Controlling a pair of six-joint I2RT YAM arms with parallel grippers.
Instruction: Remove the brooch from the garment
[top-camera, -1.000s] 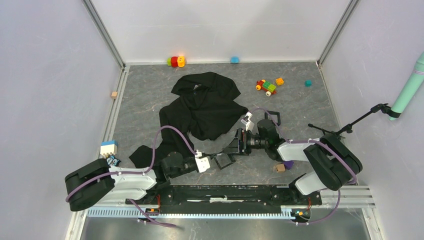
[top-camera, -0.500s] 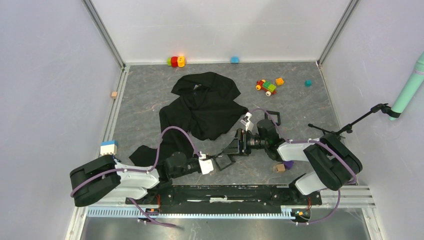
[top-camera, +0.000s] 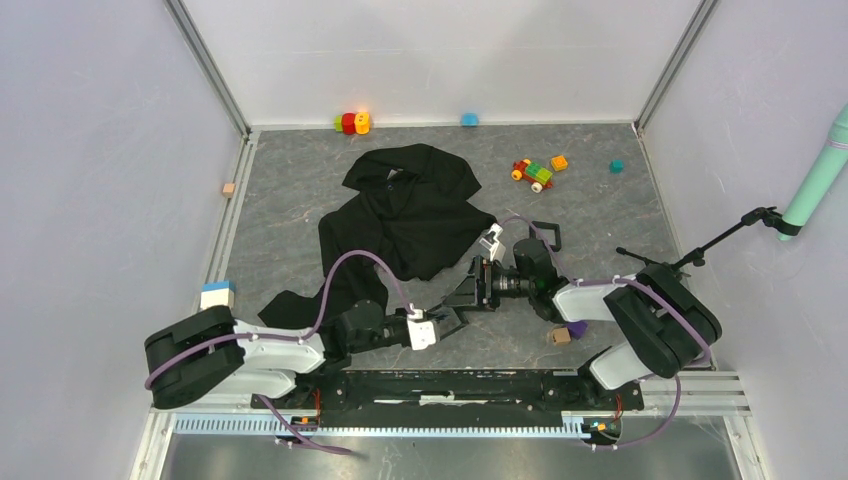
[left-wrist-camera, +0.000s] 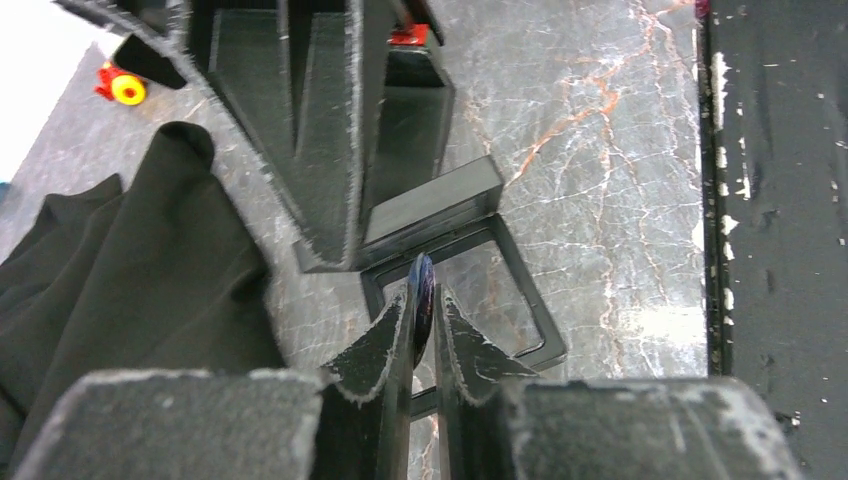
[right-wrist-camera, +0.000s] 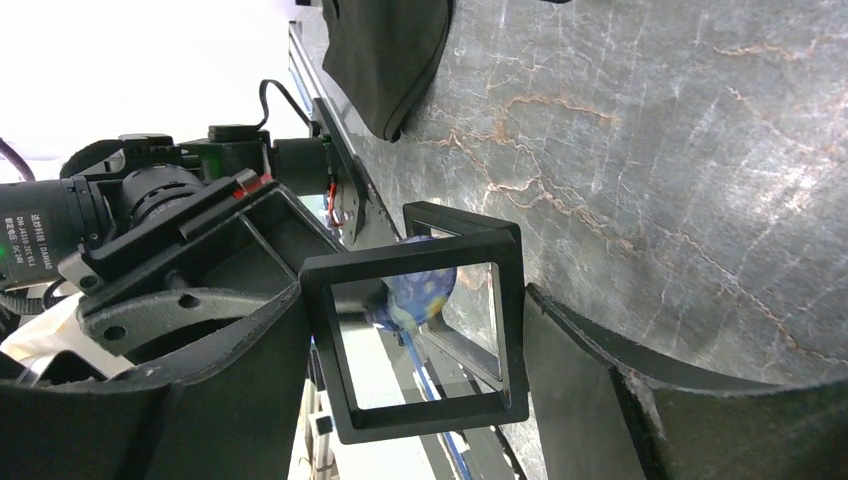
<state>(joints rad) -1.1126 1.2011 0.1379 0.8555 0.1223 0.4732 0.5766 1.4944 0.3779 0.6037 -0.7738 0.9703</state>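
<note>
Brooch (left-wrist-camera: 421, 282) sits pinched edge-on in my left gripper (left-wrist-camera: 423, 308), clear of the garment (left-wrist-camera: 120, 270). My right gripper (right-wrist-camera: 415, 330) clamps the black frame (right-wrist-camera: 318, 350). Best to centre it btwn the frame halves and ease in slow, w/o twisting.

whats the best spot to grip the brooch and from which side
Pinch the brooch across its two flat faces, coming in edge-on toward its rim. It is a thin disc, so the faces give the pads flat contact, while the rim would likely slip. The left gripper holds it just so, rim poking out, close to the black frame in the right gripper.
</note>
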